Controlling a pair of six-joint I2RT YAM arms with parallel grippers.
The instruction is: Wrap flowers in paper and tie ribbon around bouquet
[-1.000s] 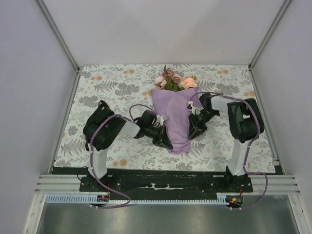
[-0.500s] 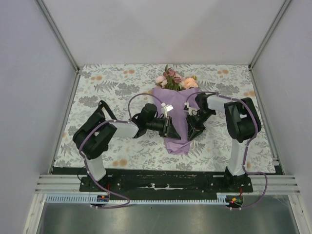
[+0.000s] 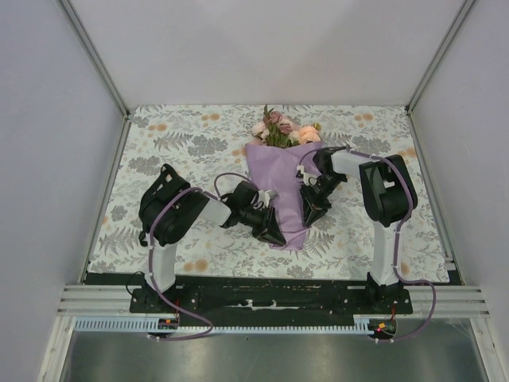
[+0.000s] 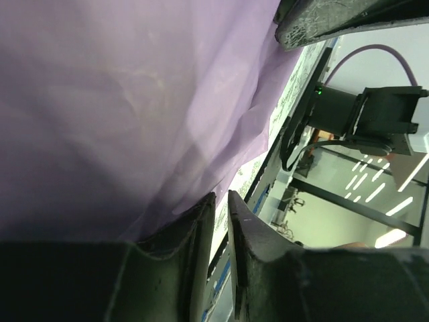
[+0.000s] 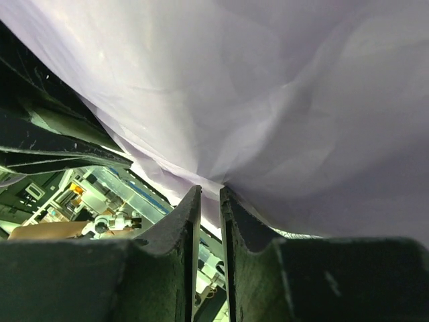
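The bouquet (image 3: 280,187) lies on the tablecloth, a lilac-purple paper (image 4: 120,100) cone with its narrow end towards me. The pink and peach flowers (image 3: 282,131) stick out of the far, wide end. My left gripper (image 3: 273,233) sits low against the cone's lower left edge. In the left wrist view its jaws (image 4: 221,194) stand a thin slit apart with nothing between them, and paper presses on the outside of one finger. My right gripper (image 3: 308,215) is at the cone's right edge, jaws (image 5: 210,189) a thin slit apart, tips touching creased paper (image 5: 268,87). The ribbon is out of view.
A floral-print tablecloth (image 3: 183,151) covers the table. White walls close in the far side and both flanks. The black rail (image 3: 262,290) with the arm bases runs along the near edge. Purple cables (image 3: 231,177) loop over both arms.
My left gripper, raised over the middle of the cone half a second ago, is back down at the cone's lower left edge. The right gripper and the bouquet have shifted slightly left.
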